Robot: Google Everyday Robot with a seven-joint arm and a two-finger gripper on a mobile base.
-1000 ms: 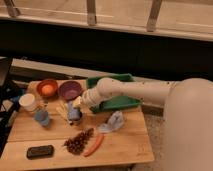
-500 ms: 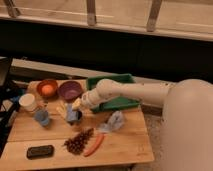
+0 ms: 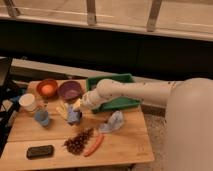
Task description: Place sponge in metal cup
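the sponge sits low in the middle of the wooden table, a small pale blue block right under the gripper, which reaches down at the end of the white arm stretched in from the right. from where i stand i cannot tell whether the hand is clamped on the sponge or only resting over it. i cannot pick out the metal cup for certain; it may be hidden beneath the gripper and sponge. a blue plastic cup stands just to the left, a white cup beyond it, with an orange bowl and a purple bowl behind. to do this well, i'd judge the sponge should be centred over the cup's mouth and lowered flat, so its corners don't catch the rim, and kept apart from the blue cup and the crumpled cloth to the right.
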